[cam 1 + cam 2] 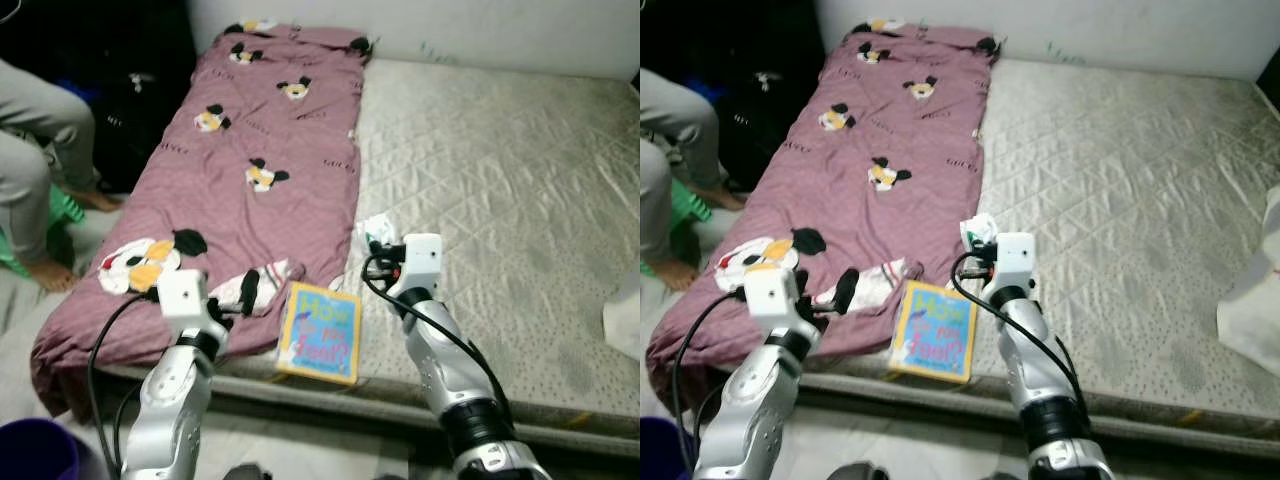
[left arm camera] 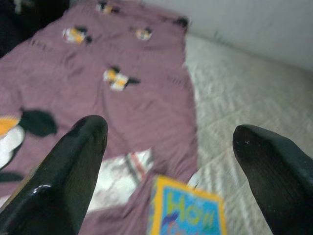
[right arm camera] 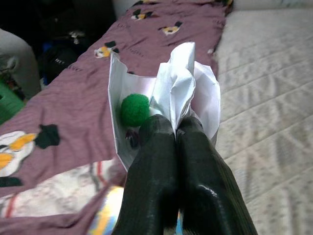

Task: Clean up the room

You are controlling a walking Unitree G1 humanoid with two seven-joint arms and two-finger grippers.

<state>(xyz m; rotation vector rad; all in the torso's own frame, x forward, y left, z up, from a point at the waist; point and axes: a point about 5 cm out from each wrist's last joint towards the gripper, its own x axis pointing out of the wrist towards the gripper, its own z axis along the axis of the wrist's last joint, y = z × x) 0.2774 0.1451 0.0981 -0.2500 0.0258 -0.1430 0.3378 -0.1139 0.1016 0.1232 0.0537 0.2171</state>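
A: From the head views, what lies on the mattress (image 1: 500,190)?

B: One maroon blanket (image 1: 260,170) printed with cartoon mouse heads, spread along the mattress's left edge from the far corner to the near one; one picture book (image 1: 319,333) with a yellow border at the near edge, just beside the blanket's near right corner; one white bag (image 1: 625,315) at the right edge.

A: And the arms?

B: Two. The right gripper (image 1: 978,238) hangs over the blanket's right border, fingers pressed together on one crumpled white paper wrapper (image 1: 978,229). The left gripper (image 1: 243,293) is over the blanket's near end, just left of the book. A person's legs (image 1: 35,150) in grey trousers are on the floor past the mattress's left edge, and one purple bin (image 1: 40,450) stands at the near left.

A: The left wrist view?

B: Two black fingers (image 2: 63,171) spread wide apart with nothing between them; past them the blanket and the book's top, blurred, lettered "How".

A: The right wrist view?

B: Two fingers (image 3: 156,161) shut side by side, pinching the wrapper's lower edge; one green pom-pom (image 3: 134,108) sits inside its fold. Blanket and mattress lie beyond.
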